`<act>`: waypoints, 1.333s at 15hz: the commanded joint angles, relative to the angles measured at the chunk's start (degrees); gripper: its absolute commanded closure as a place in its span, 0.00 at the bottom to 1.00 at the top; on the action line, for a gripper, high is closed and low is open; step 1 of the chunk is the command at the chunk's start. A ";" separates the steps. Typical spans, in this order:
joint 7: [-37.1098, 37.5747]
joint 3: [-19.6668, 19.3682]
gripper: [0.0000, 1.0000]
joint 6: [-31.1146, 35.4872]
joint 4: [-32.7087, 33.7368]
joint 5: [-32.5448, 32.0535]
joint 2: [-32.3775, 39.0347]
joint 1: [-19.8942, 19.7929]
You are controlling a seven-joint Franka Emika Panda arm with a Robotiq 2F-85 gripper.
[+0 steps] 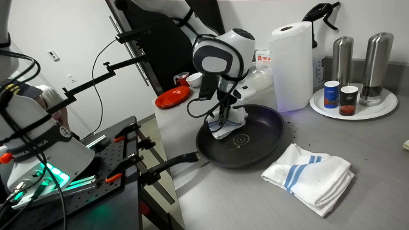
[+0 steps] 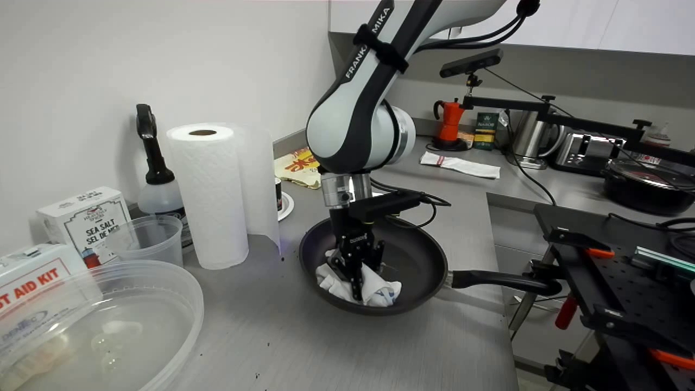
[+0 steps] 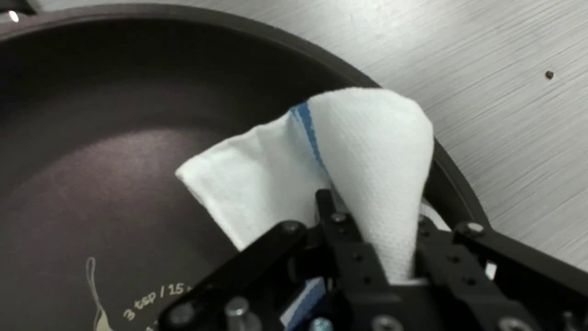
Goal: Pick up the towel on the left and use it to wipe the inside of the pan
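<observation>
Found the claw (image 3: 376, 214) clamped on the small towel (image 3: 321, 168), right of center in the wrist view — with cloth pinched between the fingers (image 3: 351, 246), a rounded fold bulging past the tips and a flat corner spreading left. Saw that cloth inside the pan (image 1: 258, 134), slightly right of the frame's middle in both exterior views. Noted a fine weave, a narrow blue stripe, smooth black walls curving round — and brushed gray countertop (image 3: 496, 105) at upper right of the wrist view.

White wall (image 2: 244, 65), grey brushed countertop (image 1: 230, 201), white overhead cabinets (image 2: 630, 24), pale floor (image 1: 152, 132)
</observation>
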 commanded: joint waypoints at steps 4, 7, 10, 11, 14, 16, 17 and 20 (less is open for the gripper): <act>0.85 -2.19 0.96 8.52 -1.95 -1.32 0.95 2.27; 1.01 -3.09 0.96 10.32 -2.31 -2.25 0.89 2.87; 1.32 -4.64 0.96 11.46 -1.82 -3.97 0.90 3.67; 1.39 -5.28 0.96 11.90 -1.63 -4.68 0.95 3.90; 1.93 -7.53 0.96 12.96 -0.98 -6.98 1.35 4.33; 2.46 -9.26 0.96 13.81 -0.82 -8.61 1.50 4.50; 2.86 -10.15 0.96 14.16 -0.71 -9.43 1.63 4.59; 4.31 -12.65 0.96 14.99 -0.66 -11.83 1.97 4.87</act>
